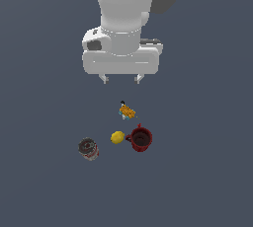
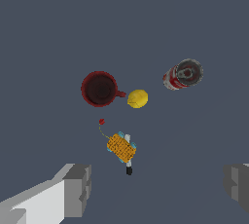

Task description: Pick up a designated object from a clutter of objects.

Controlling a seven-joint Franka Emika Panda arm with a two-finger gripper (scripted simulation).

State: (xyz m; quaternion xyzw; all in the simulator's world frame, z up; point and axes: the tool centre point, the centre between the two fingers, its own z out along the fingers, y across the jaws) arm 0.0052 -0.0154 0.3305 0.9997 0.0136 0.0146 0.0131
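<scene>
The gripper point(image 1: 121, 79) hangs spread and empty above the small orange piece point(image 1: 127, 111), at twelve o'clock from the lemon point(image 1: 117, 137); likely light and stiff, best pinched across its narrow middle.

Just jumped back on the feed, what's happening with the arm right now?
The Panda arm's gripper hangs above the floor with its jaws open and empty. Nothing is picked up yet. The small orange-yellow item lies below the gripper, with a thin black-and-white stick partly under it. Farther from the gripper sit the yellow lemon and the red mug, close together, and the red can apart on the exterior view's left. A descent onto the orange item looks like the likely next move.
</scene>
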